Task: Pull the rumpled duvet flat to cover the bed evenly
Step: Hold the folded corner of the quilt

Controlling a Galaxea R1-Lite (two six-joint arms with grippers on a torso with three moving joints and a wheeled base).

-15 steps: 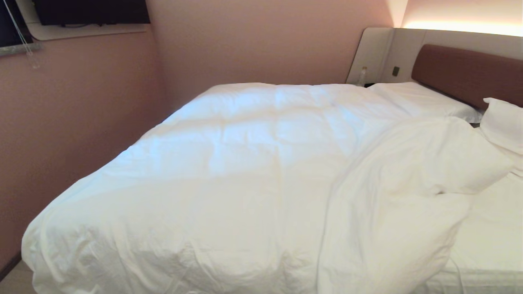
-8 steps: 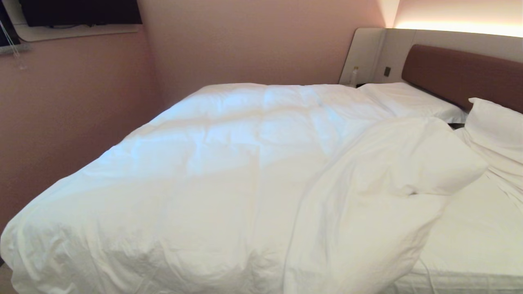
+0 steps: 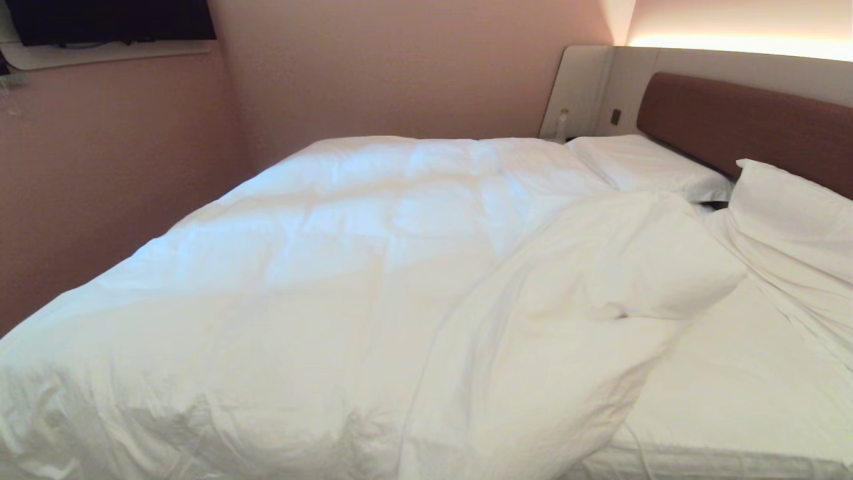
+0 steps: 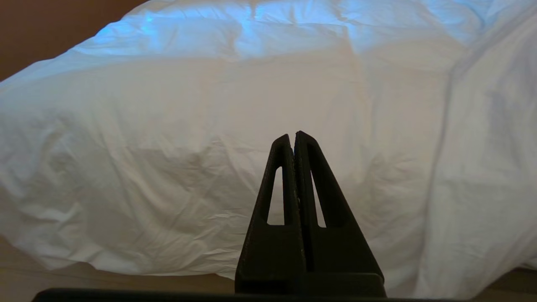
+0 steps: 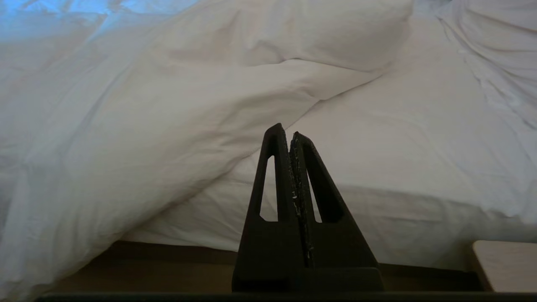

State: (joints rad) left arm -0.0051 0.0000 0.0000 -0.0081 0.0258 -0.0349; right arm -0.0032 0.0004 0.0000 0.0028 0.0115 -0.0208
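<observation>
The puffy white duvet (image 3: 320, 267) lies over most of the bed (image 3: 720, 380), smooth on the left. Its right part is folded back in a rumpled heap (image 3: 586, 280), baring the mattress sheet on the right. In the left wrist view the duvet (image 4: 168, 147) hangs over the near side of the bed, and my left gripper (image 4: 292, 135) is shut and empty, short of it. In the right wrist view my right gripper (image 5: 288, 131) is shut and empty before the folded duvet edge (image 5: 188, 126) and the bare mattress side (image 5: 398, 159). Neither arm shows in the head view.
Two white pillows (image 3: 640, 167) (image 3: 793, 220) lie by the brown headboard (image 3: 746, 123). Pink walls close in the far side and the left. A dark screen (image 3: 106, 20) hangs on the left wall. A pale table corner (image 5: 507, 264) stands low on the right.
The whole head view has shifted left, so the camera has moved right along the bed; more bare mattress shows on the right. The duvet itself has not moved.
</observation>
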